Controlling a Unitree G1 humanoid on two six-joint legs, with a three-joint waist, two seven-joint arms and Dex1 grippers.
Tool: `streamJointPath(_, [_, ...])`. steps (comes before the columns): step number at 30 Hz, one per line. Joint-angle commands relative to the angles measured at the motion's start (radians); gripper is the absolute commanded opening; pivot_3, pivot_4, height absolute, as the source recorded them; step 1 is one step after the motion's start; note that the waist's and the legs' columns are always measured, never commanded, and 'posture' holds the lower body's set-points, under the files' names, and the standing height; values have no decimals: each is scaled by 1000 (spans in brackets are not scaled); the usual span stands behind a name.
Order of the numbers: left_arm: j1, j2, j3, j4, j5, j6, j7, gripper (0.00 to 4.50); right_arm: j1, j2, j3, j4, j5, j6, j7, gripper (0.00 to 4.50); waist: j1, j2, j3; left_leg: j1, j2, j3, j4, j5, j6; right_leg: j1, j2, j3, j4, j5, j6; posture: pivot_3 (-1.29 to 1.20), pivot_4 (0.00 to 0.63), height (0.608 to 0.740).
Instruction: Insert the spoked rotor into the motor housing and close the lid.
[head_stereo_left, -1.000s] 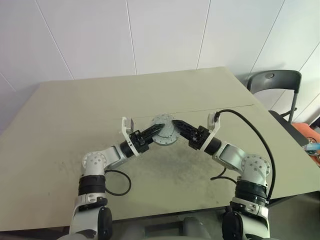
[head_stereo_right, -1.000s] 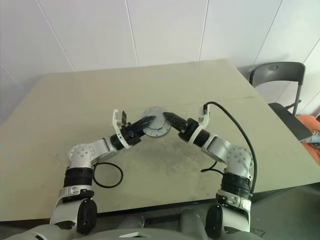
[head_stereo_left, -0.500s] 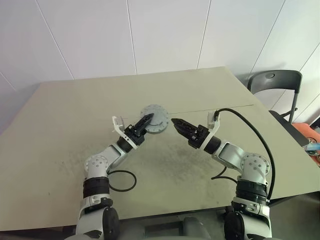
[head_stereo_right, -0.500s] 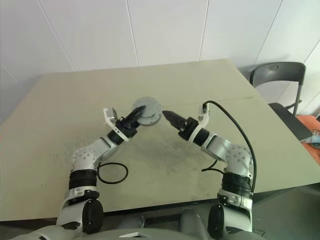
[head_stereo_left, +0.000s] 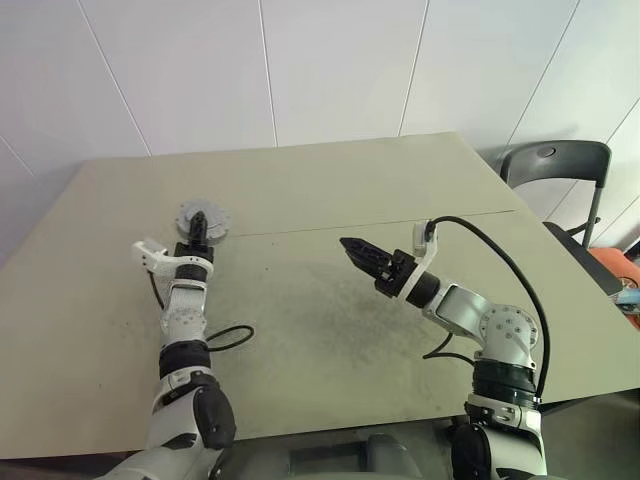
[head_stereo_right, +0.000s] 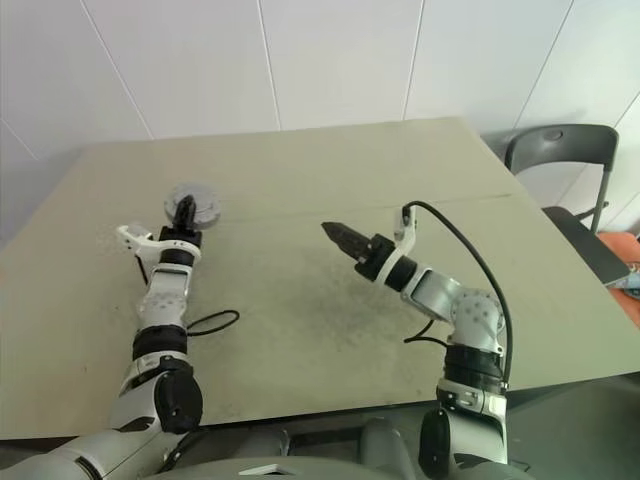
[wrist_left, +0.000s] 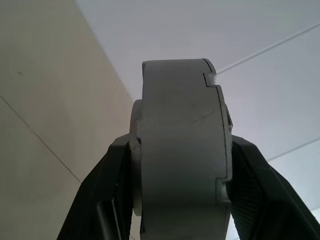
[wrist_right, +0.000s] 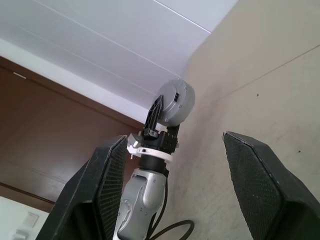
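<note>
Closed grey motor housing is held flat, clamped over table's far-left.

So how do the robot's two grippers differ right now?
The left gripper is clamped on a round grey motor, held flat above the table; the right gripper holds nothing, with its black fingers spread apart. The left one sits out toward the table's left side, pointing away from the robot, while the right one hangs near the middle, pointing toward the left. Both have two black fingers and a white bracket at the wrist.
</note>
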Motion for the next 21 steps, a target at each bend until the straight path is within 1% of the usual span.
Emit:
streamJointPath(1, [-36,24,43,-6,-8,-88,46,2133,-20,-10,3,2,25,-14,18,3214,-2,0,0,-2,0,0,0,0,0,-2,0,0,1,0,0,0,0,740])
streamJointPath(3, [-34,24,67,8,-4,-134,93,2133,-21,-16,7,8,20,-15,25,3214,-5,0,0,-4,0,0,1,1,-2,-6,0,0,2,2,0,0,0,740])
streamJointPath(8, [-9,25,93,19,30,-231,205,2133,-24,-28,18,22,13,-18,38,3214,-3,-1,0,-4,0,0,1,1,-2,-6,0,0,2,3,0,0,0,740])
streamJointPath(15, [3,21,81,8,47,-262,248,2133,-22,-33,29,27,8,-24,49,3214,-5,-1,-1,-4,0,0,1,1,-2,-6,0,0,2,3,-1,0,0,740])
streamJointPath(17, [1,22,80,10,49,-265,258,2870,-20,-34,33,25,7,-26,50,3241,-5,-1,-1,-4,0,0,1,1,-2,-6,1,0,2,4,-1,0,0,740])
streamJointPath(18, [1,21,82,9,46,-267,262,3110,-19,-34,35,25,7,-27,51,3241,-5,-1,-1,-4,0,0,1,1,-2,-6,1,0,2,4,-1,0,0,740])
streamJointPath(21, [2,20,80,8,57,-284,287,4048,-16,-36,37,23,9,-28,51,3241,-5,-2,-1,-3,0,0,1,1,-2,-5,1,0,2,5,-1,0,0,740])
